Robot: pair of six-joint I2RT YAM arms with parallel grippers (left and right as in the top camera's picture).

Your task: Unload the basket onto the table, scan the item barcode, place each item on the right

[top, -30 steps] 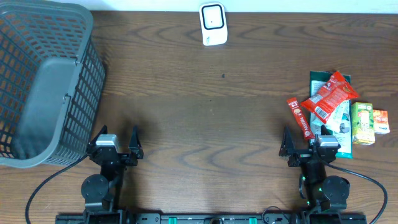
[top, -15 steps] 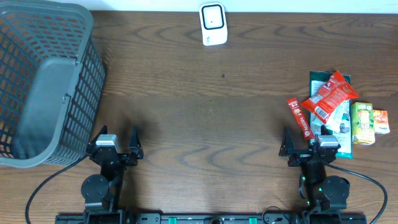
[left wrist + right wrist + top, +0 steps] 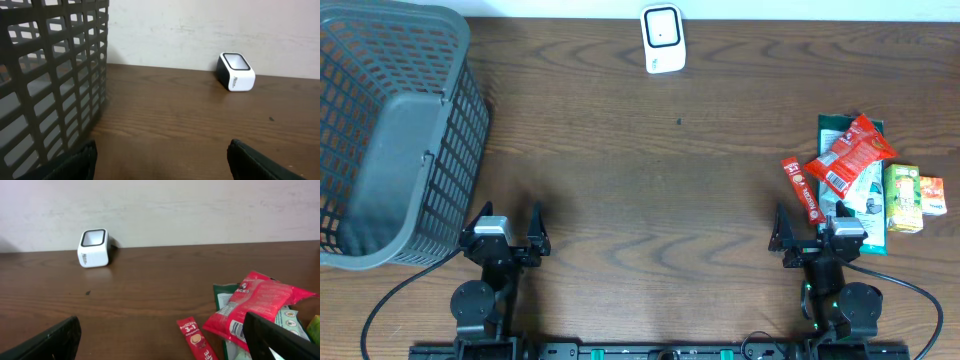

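A white barcode scanner [image 3: 662, 38] stands at the table's far edge, also seen in the left wrist view [image 3: 236, 71] and the right wrist view [image 3: 94, 247]. The items lie in a pile at the right: a red snack bag [image 3: 850, 155] [image 3: 255, 307] on a green pouch [image 3: 860, 190], a red coffee stick [image 3: 803, 188] [image 3: 197, 340], and a green juice box [image 3: 902, 197]. My right gripper [image 3: 810, 225] [image 3: 161, 325] is open just short of the coffee stick, holding nothing. My left gripper [image 3: 510, 218] [image 3: 162, 150] is open and empty at the front left.
A large grey mesh basket [image 3: 390, 130] [image 3: 50, 75] fills the left side, close to my left gripper. A small orange box [image 3: 931, 195] sits beside the juice box. Bare wood lies between the arms and the scanner.
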